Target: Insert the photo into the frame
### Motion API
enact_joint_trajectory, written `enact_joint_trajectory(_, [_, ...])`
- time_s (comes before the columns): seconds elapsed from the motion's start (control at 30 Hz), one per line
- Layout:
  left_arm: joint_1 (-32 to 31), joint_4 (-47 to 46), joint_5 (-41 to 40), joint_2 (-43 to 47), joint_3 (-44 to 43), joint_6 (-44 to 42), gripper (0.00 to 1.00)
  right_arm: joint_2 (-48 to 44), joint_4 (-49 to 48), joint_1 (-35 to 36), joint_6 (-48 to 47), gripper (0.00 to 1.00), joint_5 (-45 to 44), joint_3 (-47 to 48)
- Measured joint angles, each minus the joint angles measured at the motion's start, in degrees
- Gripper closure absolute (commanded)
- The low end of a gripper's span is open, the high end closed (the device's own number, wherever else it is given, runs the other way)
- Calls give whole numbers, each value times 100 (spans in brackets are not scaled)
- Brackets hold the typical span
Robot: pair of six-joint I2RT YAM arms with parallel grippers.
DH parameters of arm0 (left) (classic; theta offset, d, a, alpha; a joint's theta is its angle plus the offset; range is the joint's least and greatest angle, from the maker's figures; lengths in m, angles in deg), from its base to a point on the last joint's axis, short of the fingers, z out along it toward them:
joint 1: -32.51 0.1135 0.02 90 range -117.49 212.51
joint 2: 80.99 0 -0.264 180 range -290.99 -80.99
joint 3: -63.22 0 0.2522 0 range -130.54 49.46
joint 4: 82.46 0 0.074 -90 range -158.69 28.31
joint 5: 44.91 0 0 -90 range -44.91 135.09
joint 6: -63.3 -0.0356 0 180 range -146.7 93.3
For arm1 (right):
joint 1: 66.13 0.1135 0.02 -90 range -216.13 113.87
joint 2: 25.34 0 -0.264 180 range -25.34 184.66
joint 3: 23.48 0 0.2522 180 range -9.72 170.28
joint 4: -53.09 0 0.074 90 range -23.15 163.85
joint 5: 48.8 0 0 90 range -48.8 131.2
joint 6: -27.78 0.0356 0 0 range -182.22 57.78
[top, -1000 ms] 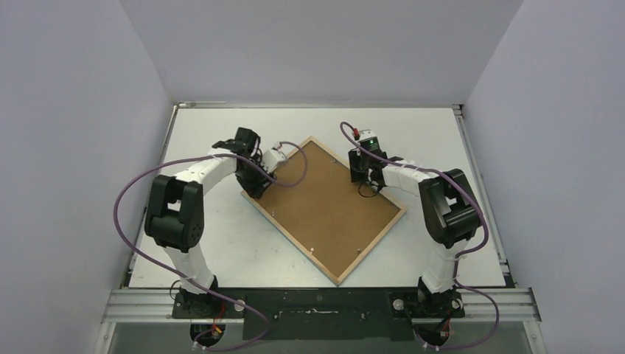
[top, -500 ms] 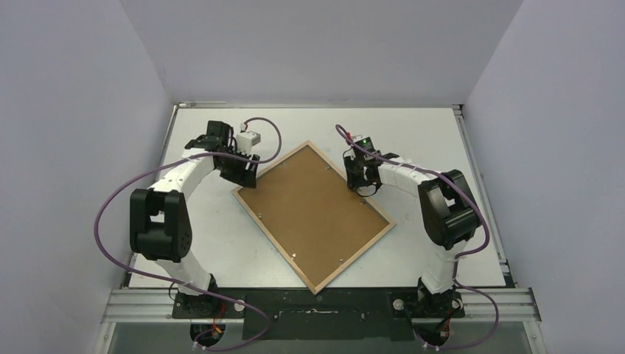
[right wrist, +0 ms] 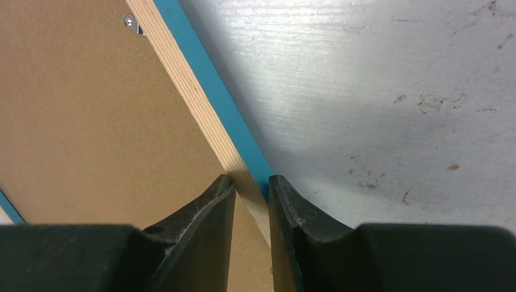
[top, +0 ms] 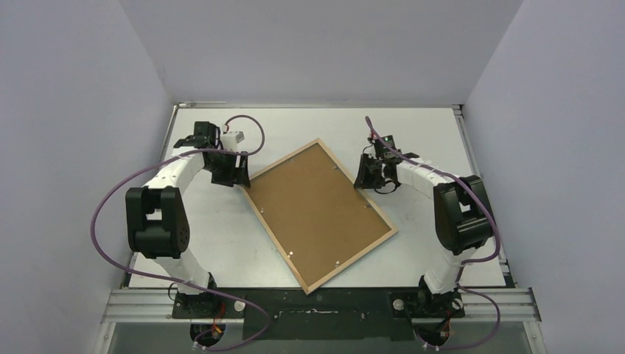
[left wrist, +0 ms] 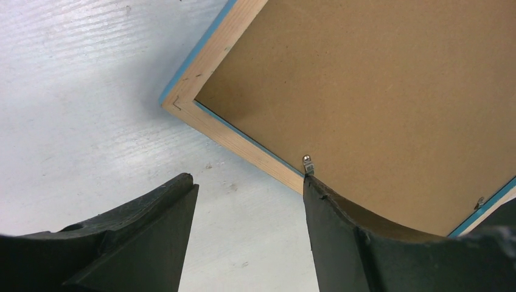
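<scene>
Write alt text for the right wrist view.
Close-up: the right gripper clamps the frame by its wood-and-blue edge between two dark fingers. The brown backing board fills the left, with a small metal tab at the top. The scuffed white table is on the right.

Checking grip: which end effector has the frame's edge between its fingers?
The right end effector: its fingers pinch the frame rail. The left end effector gapes open.

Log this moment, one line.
frame face-down, backing board in | photo not visible | left hand open at frame edge | right hand shut on frame edge
</scene>
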Motion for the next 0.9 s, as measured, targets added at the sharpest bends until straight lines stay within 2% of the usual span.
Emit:
enact_joint_trajectory(0.27, [-42,-20,131,-85,7,146,37,-402,122,50,173,95,-42,109])
enact_joint_trajectory(0.47, [-42,-35,396,-402,-184,293,38,-925,367,415,-179,94,-599,1137])
enact_joint_trajectory(0.5, [-42,-37,439,-448,-289,308,38,-962,393,498,-249,90,-680,1292])
enact_joint_trajectory(0.63, [-42,-61,542,-501,-680,326,38,-1023,452,756,-533,57,-859,1792])
enact_joint_trajectory(0.7, [-42,-72,498,-501,-752,304,38,-1019,509,763,-651,30,-949,1775])
enact_joint_trajectory(0.73, [-39,-55,428,-501,-752,286,39,-1014,522,763,-704,22,-1036,1716])
enact_joint_trajectory(0.8, [-39,-48,282,-498,-693,280,38,-1012,490,750,-822,12,-1193,1539])
enact_joint_trajectory(0.9, [-39,-35,31,-474,-420,299,35,-977,426,726,-951,10,-1325,1207])
